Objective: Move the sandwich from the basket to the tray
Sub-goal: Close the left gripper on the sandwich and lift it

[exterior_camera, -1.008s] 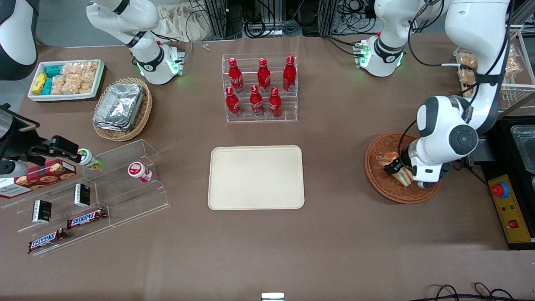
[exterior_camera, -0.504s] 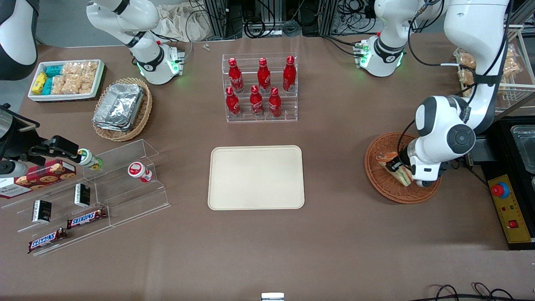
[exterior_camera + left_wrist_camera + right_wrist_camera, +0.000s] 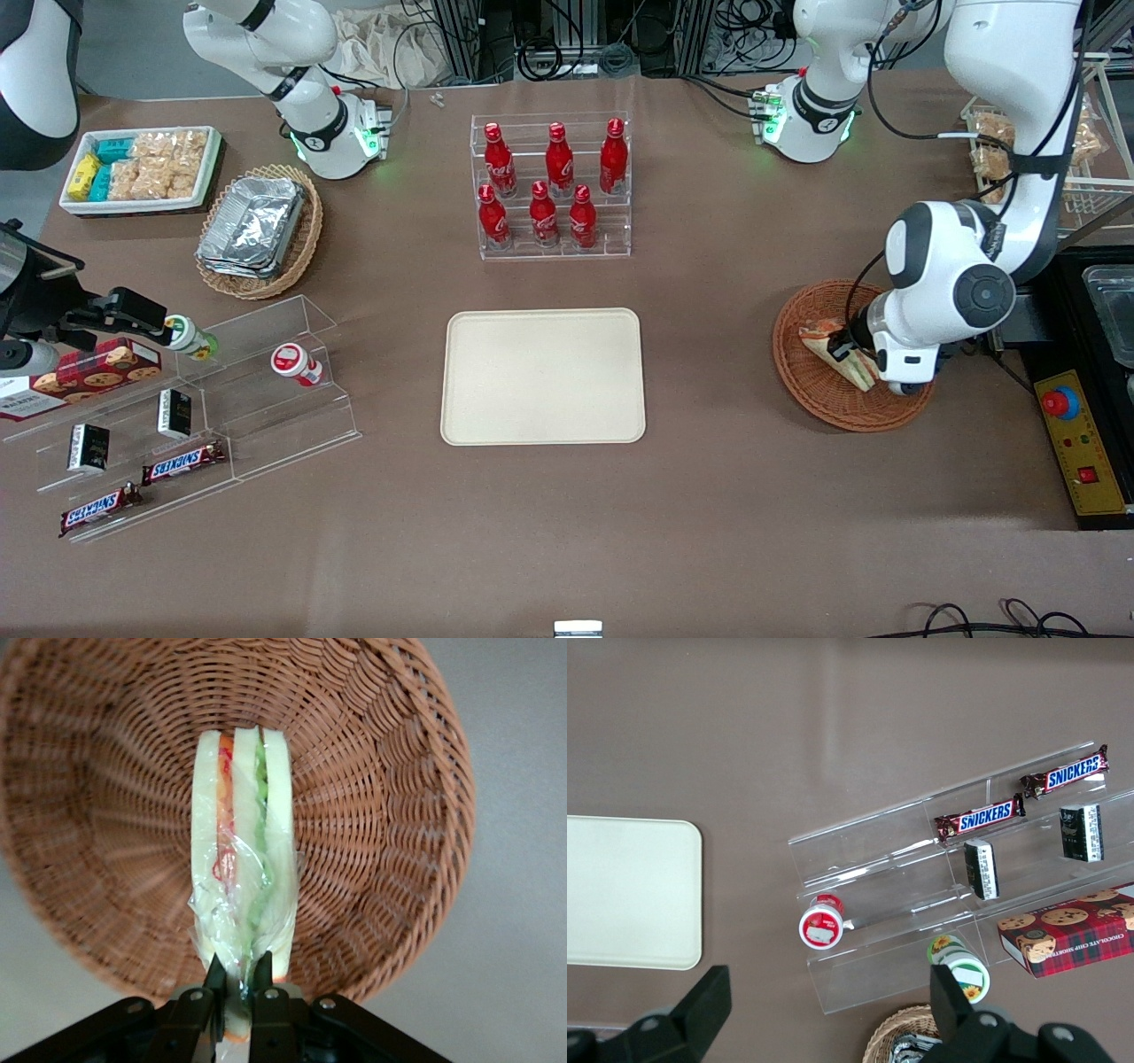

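Note:
The sandwich (image 3: 837, 351) is a plastic-wrapped triangular wedge of white bread with orange and green filling. It lies in the reddish-brown wicker basket (image 3: 811, 390) at the working arm's end of the table. My left gripper (image 3: 852, 356) is shut on the sandwich's end and has not yet lifted it out of the basket. In the left wrist view the black fingertips (image 3: 215, 979) pinch the wrapped sandwich (image 3: 241, 859) in the basket (image 3: 381, 815). The cream tray (image 3: 542, 376) lies flat at the table's middle, with nothing on it; it also shows in the right wrist view (image 3: 629, 890).
A clear rack of red bottles (image 3: 551, 186) stands farther from the camera than the tray. A tan basket with foil containers (image 3: 257, 230), a white tray of snacks (image 3: 137, 168) and a clear stepped stand with snack bars (image 3: 177, 416) lie toward the parked arm's end. A control box (image 3: 1081, 443) sits beside the basket.
My gripper has closed on the sandwich; the sandwich's tip has shifted a little farther from the camera. The basket and tray have not moved.

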Robot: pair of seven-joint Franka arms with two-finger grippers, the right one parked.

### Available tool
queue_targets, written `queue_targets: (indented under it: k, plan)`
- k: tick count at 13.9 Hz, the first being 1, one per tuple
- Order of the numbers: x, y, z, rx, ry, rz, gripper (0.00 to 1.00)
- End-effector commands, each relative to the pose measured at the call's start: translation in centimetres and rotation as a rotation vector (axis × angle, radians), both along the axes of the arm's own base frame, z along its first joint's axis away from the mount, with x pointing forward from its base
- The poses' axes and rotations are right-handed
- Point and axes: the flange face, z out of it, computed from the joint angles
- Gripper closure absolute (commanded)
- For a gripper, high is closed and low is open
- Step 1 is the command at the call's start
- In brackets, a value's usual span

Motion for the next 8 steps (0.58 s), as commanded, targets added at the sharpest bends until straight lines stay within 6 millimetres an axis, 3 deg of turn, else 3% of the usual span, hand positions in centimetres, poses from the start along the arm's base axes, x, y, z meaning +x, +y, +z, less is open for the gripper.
queue_targets:
  k: [1,8]
  plan:
    - [1.8,-0.4,6.5,0.018,0.034,0.007,1.0]
    - [3.8,-1.7,17.5,-0.008,0.03,-0.071,1.0]
